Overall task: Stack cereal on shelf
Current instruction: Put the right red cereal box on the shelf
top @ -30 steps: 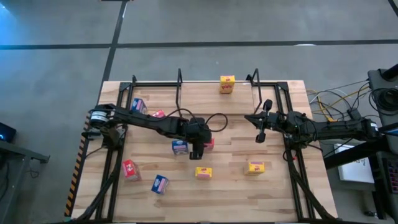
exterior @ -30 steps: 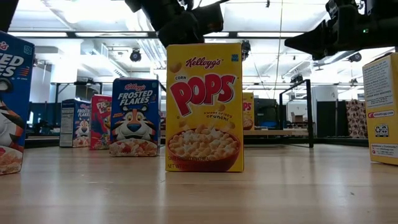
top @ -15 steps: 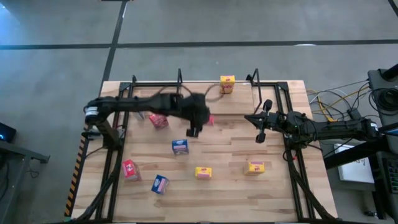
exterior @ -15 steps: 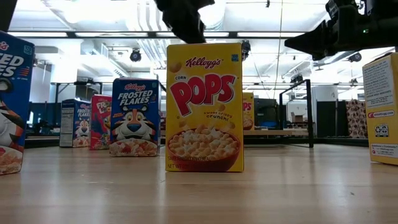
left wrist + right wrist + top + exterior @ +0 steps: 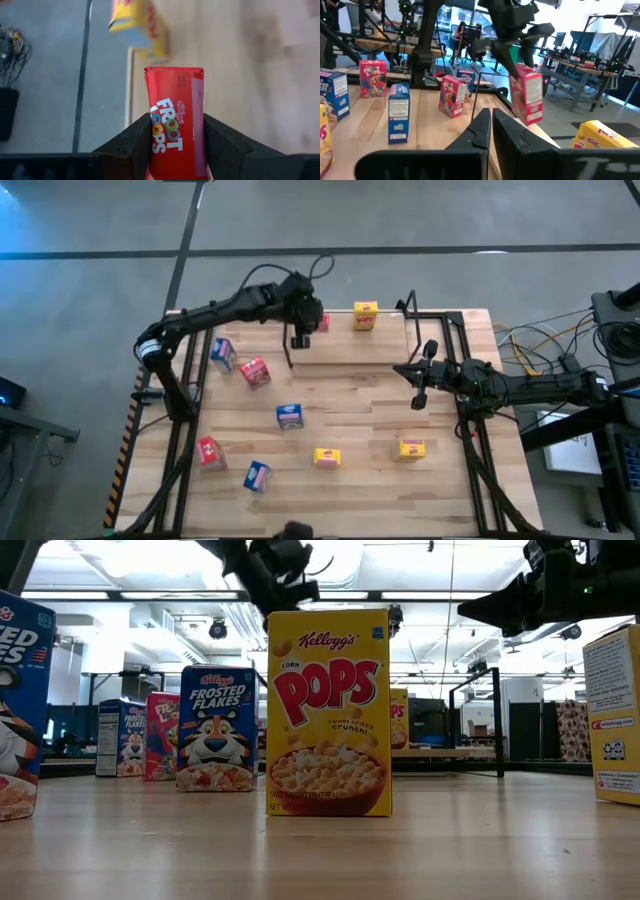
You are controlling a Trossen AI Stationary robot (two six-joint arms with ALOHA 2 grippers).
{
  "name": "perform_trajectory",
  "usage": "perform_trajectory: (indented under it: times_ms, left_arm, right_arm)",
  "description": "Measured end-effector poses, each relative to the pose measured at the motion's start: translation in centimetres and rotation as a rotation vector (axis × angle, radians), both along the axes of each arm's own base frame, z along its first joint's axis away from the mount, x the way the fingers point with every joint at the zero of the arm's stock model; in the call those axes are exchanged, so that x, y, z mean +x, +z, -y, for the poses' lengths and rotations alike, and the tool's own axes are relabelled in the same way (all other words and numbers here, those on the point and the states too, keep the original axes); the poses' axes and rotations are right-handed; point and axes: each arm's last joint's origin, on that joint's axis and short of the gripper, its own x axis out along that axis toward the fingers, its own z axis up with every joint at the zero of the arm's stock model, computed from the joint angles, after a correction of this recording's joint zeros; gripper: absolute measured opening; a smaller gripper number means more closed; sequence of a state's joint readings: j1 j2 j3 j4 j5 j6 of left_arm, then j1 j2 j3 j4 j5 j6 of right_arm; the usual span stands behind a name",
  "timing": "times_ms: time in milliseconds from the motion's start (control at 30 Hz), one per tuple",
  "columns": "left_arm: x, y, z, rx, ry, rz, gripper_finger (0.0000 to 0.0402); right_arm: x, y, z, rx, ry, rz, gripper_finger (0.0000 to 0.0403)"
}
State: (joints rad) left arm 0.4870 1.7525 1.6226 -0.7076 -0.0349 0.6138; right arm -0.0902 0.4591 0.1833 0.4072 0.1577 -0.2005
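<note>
One red cereal box (image 5: 175, 125) sits pinched in the left pincer (image 5: 302, 340); right pincer (image 5: 419, 399) pressed together.

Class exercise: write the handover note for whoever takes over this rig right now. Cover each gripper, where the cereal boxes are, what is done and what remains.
Left gripper: shut on a red cereal box, held over the shelf near its far edge.
Right gripper: shut, empty, waiting at the table's right side.
Done: one yellow box stands at the shelf's far edge.
Left: place the held box; seven more remain on the table, two red, three blue, two yellow.
</note>
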Motion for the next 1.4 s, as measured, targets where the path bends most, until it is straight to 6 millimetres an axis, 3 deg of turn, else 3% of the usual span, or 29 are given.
perform_trajectory:
  times_ms: [167, 367, 700, 1133, 1400]
  left_arm:
    - [-0.6, -1.1, -2.9, -0.055, 0.031, 0.025, 0.0142]
    - [-1.1, -2.2, -4.6, -0.113, 0.088, 0.028, 0.0142]
    - [-0.8, -3.6, -5.4, -0.136, 0.106, 0.0, 0.0143]
    - [-1.1, -3.7, -6.0, -0.122, 0.111, -0.004, 0.0208]
    - [-1.1, -3.4, -6.1, -0.061, 0.114, -0.034, 0.0214]
  right_arm:
    - [0.0, 0.0, 0.0, 0.0, 0.0, 0.0, 0.0009]
    - [0.0, 0.0, 0.0, 0.0, 0.0, 0.0, 0.0009]
    - [0.0, 0.0, 0.0, 0.0, 0.0, 0.0, 0.0009]
    - [0.0, 0.0, 0.0, 0.001, 0.0, 0.0, 0.0009]
    - [0.0, 0.0, 0.0, 0.002, 0.0, 0.0, 0.0009]
